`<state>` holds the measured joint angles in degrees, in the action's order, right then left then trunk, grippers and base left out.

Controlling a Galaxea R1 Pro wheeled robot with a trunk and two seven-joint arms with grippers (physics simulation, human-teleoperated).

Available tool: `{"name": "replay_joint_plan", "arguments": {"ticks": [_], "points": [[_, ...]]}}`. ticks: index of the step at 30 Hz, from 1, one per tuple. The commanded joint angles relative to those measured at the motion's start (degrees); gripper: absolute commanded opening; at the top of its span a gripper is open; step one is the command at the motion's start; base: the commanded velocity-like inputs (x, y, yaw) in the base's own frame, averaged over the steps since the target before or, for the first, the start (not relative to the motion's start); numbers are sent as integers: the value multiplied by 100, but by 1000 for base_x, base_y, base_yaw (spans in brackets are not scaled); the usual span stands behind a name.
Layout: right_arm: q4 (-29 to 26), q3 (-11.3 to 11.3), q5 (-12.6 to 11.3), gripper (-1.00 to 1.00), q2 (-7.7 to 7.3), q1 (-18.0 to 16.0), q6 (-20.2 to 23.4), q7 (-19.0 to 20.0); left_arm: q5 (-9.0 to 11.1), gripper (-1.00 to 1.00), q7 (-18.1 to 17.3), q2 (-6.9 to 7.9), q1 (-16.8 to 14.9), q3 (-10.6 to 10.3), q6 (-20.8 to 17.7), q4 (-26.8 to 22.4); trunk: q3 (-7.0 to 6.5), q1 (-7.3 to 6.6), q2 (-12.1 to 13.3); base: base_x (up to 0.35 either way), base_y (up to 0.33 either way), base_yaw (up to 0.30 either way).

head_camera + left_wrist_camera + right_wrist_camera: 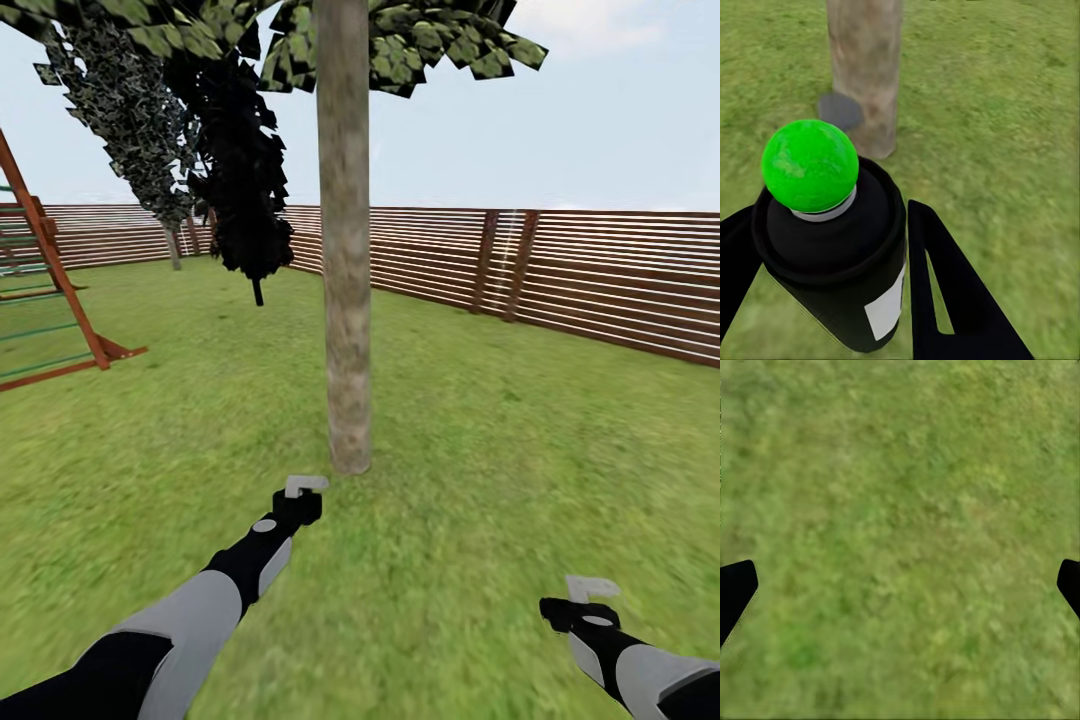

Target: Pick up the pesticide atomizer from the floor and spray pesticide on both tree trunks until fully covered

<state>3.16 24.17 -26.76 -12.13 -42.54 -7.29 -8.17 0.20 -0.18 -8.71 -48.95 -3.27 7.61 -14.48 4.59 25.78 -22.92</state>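
Grey-brown bark stands just ahead of my left gripper (303, 497) in the head view: the tree trunk (344, 240) rises straight from the lawn (470, 440), and my left arm reaches forward and low toward its foot, not touching it. My right gripper (585, 600) hangs low at my other side, well apart from the trunk, over bare grass. The fence (600, 275) runs behind, and a wooden playset (50, 280) stands far beyond my left arm. I judge that the step in hand is the spraying of this trunk. To do it well I should lift the nozzle from the base and go slowly up along the bark, then move around it, because the far side is hidden from me.

In the left wrist view, the pesticide atomizer (832, 247) sits between my left fingers (960, 292), which are closed on its dark body. Its green top (810, 165) points toward the trunk's foot (866, 67), just ahead. I see no white specks on this low bark.

In the right wrist view, my right fingertips (735, 589) stand wide apart and hold nothing, with grass beneath them.
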Motion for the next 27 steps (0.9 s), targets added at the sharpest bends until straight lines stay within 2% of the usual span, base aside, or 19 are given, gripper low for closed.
{"name": "replay_joint_plan", "arguments": {"ticks": [1,27], "points": [[0,0,1,100,0,0,0,0,2,-100,0,0,1,5,1,-1,0,0,0,350,0,0],[0,12,21,100,10,113,0,26,-2,-100,-9,-6,0,-10,-5,15,0,0,0,350,0,0]]}}
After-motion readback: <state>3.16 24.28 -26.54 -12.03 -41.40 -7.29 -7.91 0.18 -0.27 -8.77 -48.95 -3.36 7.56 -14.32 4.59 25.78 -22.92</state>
